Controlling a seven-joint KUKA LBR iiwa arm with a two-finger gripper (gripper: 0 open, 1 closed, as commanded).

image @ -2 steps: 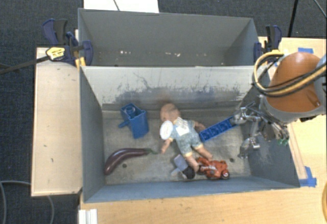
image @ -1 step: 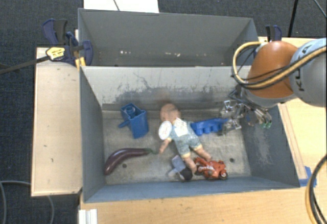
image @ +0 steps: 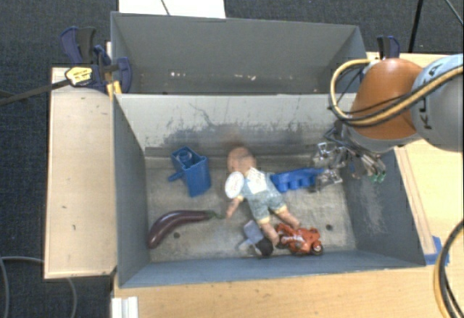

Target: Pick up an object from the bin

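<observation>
Blue cup, doll, purple aubergine, perhaps a red motorbike.

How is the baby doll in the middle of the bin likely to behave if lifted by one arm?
The doll would probably dangle: its limbs lie splayed and its clothing looks soft. Its round head looks smooth and hard, so a grip there may slip. Its legs seem to lie against the red toy motorbike, which might get dragged along.

No lettering, label, brand or number can be read on anything in the grey bin.
</observation>
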